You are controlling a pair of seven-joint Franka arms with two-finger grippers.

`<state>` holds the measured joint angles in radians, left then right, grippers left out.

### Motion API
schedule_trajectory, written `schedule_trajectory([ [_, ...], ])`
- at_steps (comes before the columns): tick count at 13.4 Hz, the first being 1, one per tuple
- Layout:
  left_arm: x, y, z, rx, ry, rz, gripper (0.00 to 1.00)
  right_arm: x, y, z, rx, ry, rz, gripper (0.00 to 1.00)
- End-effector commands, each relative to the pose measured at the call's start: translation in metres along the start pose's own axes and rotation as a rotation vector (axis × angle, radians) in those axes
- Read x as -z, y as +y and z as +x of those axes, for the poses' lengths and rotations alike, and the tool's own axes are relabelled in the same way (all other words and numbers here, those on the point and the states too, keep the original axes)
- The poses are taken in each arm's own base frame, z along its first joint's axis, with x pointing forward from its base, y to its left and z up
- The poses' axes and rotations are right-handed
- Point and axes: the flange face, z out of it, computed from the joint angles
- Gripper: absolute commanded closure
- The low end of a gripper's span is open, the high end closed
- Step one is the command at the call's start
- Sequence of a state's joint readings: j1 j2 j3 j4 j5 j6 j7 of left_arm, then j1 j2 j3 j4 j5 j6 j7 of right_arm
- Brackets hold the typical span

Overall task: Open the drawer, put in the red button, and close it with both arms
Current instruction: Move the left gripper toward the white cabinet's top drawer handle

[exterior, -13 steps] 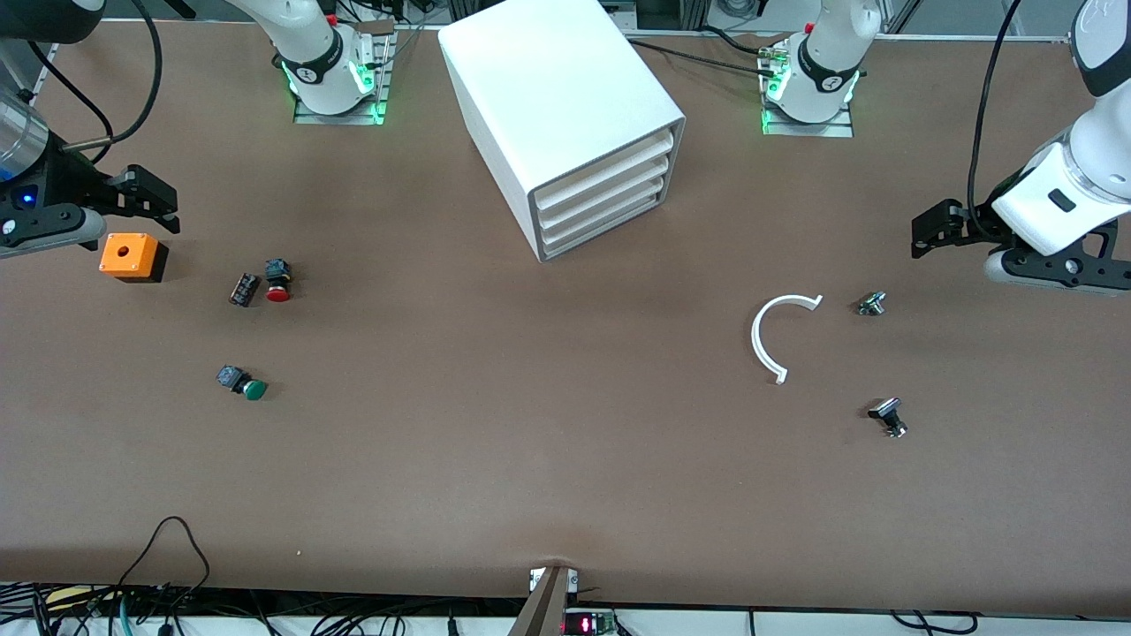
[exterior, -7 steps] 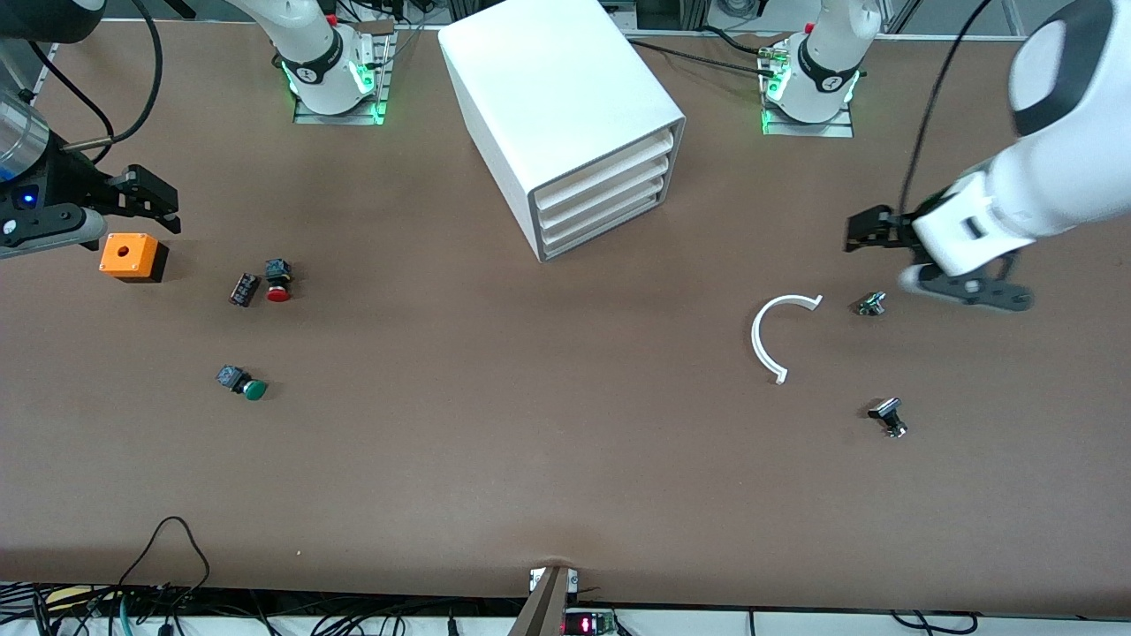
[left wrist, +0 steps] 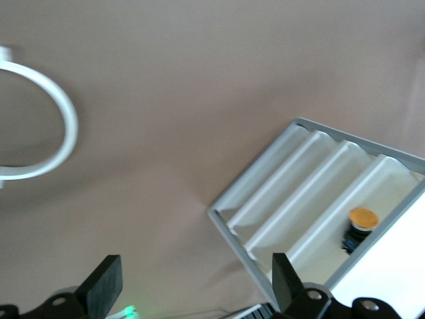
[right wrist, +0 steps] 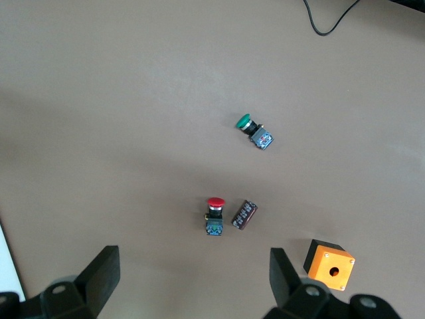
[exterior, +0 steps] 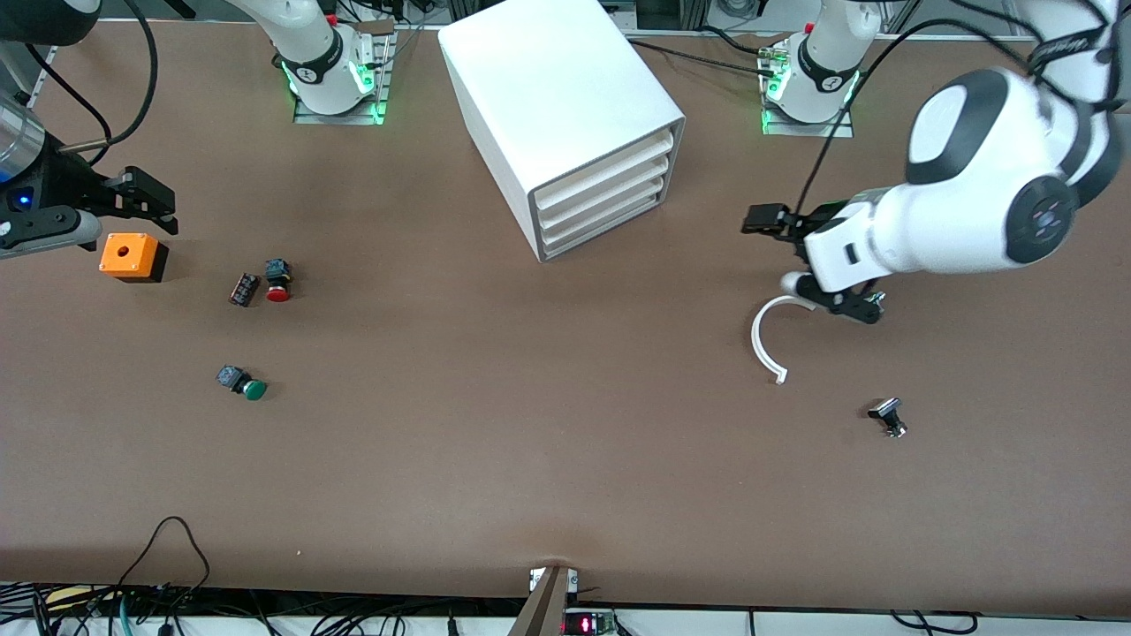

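1. The left gripper (exterior: pixel 767 221), jaws apart and empty, hangs over the bench (exterior: pixel 565 459) between the cabinet (exterior: pixel 565 115) and a white arc (exterior: pixel 767 340).
2. All four drawers (exterior: pixel 601 199) look shut; opening one appears to be the step in hand.
3. To do it well, square the left gripper to the cabinet's front, catch one drawer's lip only, and pull straight out along its slide.
4. The red button (exterior: pixel 277 281) lies on the bench toward the right arm's end, just beside a small black part (exterior: pixel 244 290).
5. The right gripper (exterior: pixel 146 201) waits, jaws apart, over the bench beside the orange box (exterior: pixel 131 256).
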<state>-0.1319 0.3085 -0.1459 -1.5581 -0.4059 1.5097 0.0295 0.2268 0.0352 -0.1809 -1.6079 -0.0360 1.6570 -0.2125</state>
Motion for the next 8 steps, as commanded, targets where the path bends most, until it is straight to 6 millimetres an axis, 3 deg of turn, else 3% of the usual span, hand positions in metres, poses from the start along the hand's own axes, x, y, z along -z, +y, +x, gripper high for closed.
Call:
schedule_trajectory([
  [1,-0.041,0.007,0.023,-0.025,-0.071,-0.075,0.02,0.002,-0.001,0.005,-0.007,0.004,0.031,0.00],
  [6,-0.117,0.017,0.062,0.008,-0.140,-0.236,0.03,-0.029,-0.001,0.019,0.009,-0.053,0.032,0.00],
  [8,-0.137,0.021,0.069,0.018,-0.159,-0.265,0.04,-0.031,-0.007,0.021,0.020,-0.058,0.025,0.00],
])
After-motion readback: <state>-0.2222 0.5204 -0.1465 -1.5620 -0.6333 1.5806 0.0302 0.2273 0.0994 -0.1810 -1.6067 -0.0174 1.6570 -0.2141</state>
